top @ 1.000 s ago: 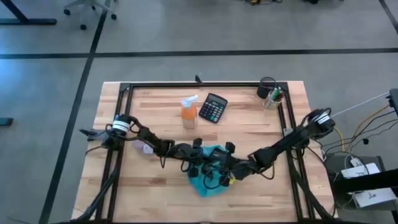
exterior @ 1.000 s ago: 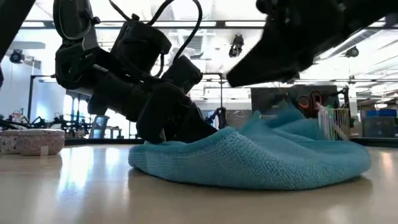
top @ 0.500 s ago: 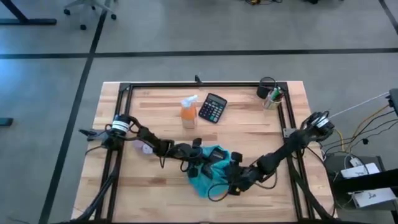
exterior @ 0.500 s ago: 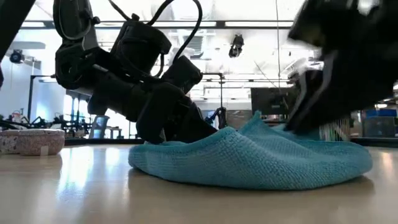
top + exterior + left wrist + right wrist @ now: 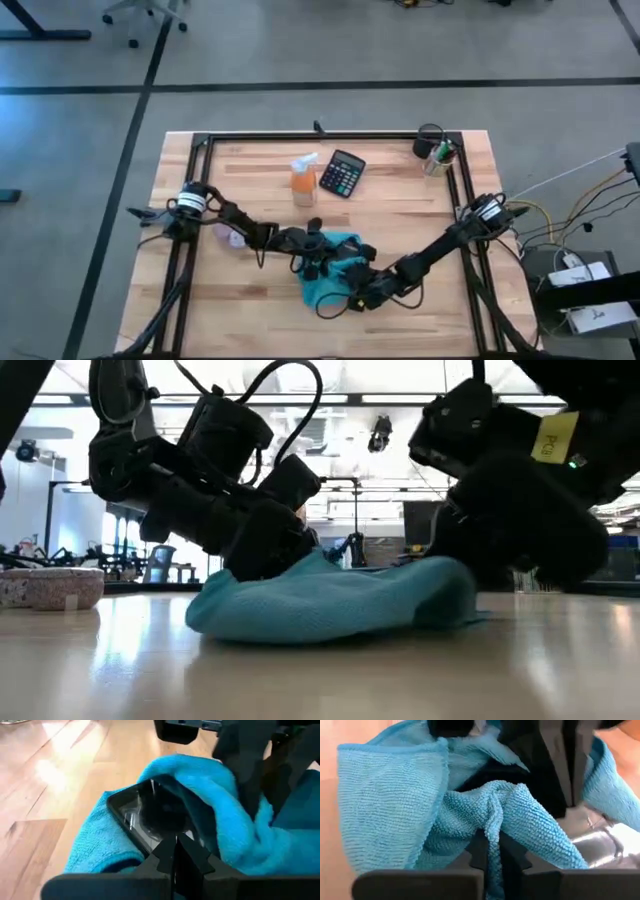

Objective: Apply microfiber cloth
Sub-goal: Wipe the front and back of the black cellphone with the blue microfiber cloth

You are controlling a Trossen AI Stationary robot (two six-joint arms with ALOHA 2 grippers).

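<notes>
Both grippers meet near the table's (image 5: 250,180) front edge: right gripper (image 5: 492,847) pinching the cloth (image 5: 330,275), left gripper (image 5: 175,852) pressed together against a phone (image 5: 160,812).

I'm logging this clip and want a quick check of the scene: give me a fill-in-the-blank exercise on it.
1. The right gripper is shut on a fold of the ____ cloth.
2. Wrapped in the cloth lies a flat black ____ with a shiny screen.
3. Next to the orange spray bottle, at the far side of the table, stands a black ____.
4. The left gripper is ____ over the phone.

Missing words: blue; phone; calculator; shut
</notes>
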